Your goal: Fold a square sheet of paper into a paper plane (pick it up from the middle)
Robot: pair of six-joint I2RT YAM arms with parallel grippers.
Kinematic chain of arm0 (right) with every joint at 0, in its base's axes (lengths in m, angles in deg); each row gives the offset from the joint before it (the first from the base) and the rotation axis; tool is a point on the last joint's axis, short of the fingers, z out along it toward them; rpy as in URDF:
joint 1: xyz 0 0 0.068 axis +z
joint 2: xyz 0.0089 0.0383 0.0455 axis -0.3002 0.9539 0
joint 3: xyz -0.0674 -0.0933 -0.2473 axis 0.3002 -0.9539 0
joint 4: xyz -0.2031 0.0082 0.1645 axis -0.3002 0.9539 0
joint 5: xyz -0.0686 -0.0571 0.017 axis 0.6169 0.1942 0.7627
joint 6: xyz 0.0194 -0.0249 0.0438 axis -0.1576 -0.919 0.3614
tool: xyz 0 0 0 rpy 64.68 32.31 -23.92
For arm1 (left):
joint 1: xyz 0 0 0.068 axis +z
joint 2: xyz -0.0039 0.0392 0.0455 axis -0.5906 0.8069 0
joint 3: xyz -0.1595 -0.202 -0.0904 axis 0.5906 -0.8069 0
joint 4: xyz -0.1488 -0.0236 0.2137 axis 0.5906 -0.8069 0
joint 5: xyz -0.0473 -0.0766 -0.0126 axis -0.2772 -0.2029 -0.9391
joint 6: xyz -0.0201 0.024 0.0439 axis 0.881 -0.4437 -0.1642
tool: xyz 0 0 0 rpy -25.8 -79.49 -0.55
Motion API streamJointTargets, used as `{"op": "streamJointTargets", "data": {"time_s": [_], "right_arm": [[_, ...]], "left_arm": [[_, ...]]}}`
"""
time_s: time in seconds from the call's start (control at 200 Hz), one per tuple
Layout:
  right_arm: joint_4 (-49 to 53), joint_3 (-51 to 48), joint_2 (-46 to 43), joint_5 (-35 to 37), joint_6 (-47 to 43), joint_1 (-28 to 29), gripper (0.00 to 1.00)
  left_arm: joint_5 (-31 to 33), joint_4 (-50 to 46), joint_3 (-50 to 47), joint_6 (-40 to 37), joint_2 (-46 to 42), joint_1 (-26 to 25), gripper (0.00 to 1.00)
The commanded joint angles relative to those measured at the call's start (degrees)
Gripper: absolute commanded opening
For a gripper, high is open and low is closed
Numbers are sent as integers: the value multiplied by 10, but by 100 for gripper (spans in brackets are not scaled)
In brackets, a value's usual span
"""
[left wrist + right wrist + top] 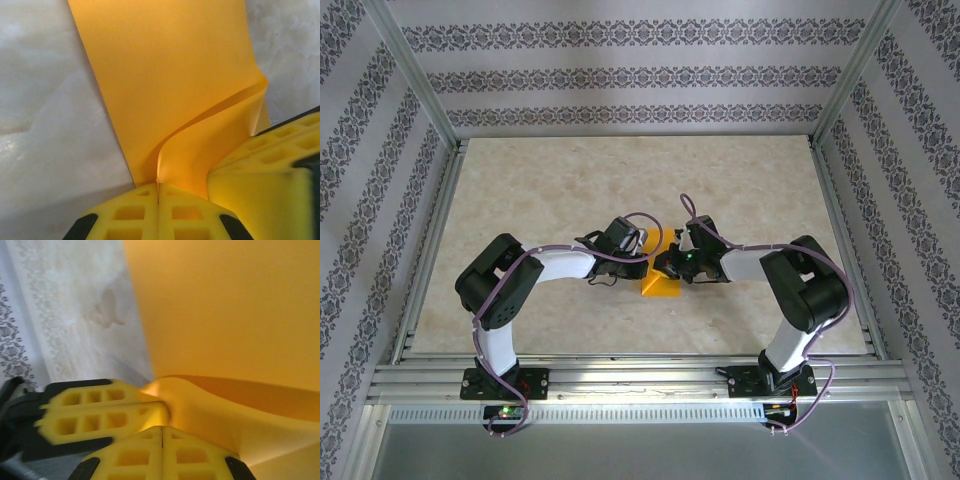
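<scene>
Square sheet of paper (660, 286) sits mid-surface between the two arms, near part lifted, far part flat on the pale marbled surface (520, 200). Left end effector (158, 189) is pressed together, pinching the sheet's left long side at the seam of its yellow pads (135, 210). From that pinch the paper runs away from the wrist, wide and flat. Right end effector (162, 430) is likewise closed, gripping a raised bulge in the sheet. The pinch points lie just beside each other. In the right wrist view the left arm's fingers (130, 420) sit against its own on the left; touching or a hair apart, cannot tell. Between the grips the sheet rises in a soft curved wave, with no sharp crease seen. Sheet now shows as an oblong, its long axis running front to back; the long edges run front to back between the arms. Paper is thin, matte, plain orange-yellow, limp enough to buckle under a light hold. Pads look soft, moulded with square pockets. Judgement: both arms are equally near and the paper lies straight ahead of each, so the coming fold likely turns on carrying the held part forward over the flat part. Uneven travel would skew the crease. No dart shape yet; an early fold
</scene>
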Motion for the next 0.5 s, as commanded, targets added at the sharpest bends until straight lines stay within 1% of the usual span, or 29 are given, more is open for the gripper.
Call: {"op": "streamJointTargets", "data": {"time_s": [0.0, 0.135, 0.305, 0.395, 0.495], "right_arm": [[35, -8, 4, 29, -19, 7, 1], [31, -33, 8, 37, -16, 8, 1], [25, -62, 0, 66, 5, 5, 1], [24, -52, -17, 45, 7, 5, 4], [52, -18, -59, 32, -14, 9, 6]], "left_arm": [[9, -45, 3, -15, 25, -5, 0], [9, -45, 4, -17, 28, -5, 0], [7, -48, 8, -19, 33, -5, 0], [5, -50, 11, -21, 35, -5, 0], [5, -51, 11, -22, 35, -5, 0]]}}
